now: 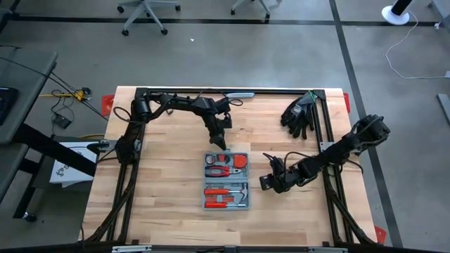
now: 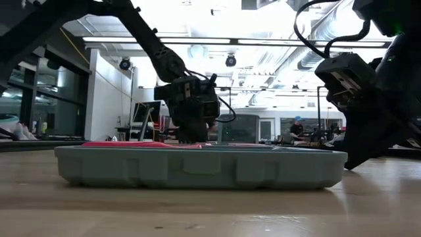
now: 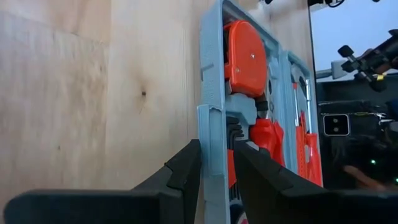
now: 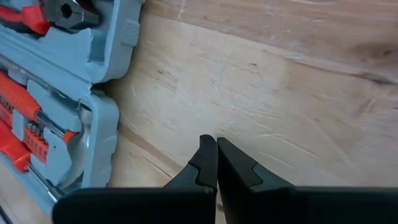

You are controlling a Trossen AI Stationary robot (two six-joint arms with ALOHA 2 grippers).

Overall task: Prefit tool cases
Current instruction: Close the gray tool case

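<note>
From above, the tool case (image 1: 226, 181) lies open mid-table, red-handled tools (image 1: 225, 196) seated inside; the left gripper (image 1: 220, 143) sits at its far edge, the right gripper (image 1: 268, 182) just beside it, clenched empty. At table height the case is a shallow, rigid grey-blue shell, likely light. The left wrist view shows fingers (image 3: 180, 177) straddling the thin rim, a sensible, though slick, hold.

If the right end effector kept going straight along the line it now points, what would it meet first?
Most likely the bare wooden tabletop. The right end effector, fingers shut, aims at open wood beside the open tool case, which sits off to one side, though depth is unclear.
</note>
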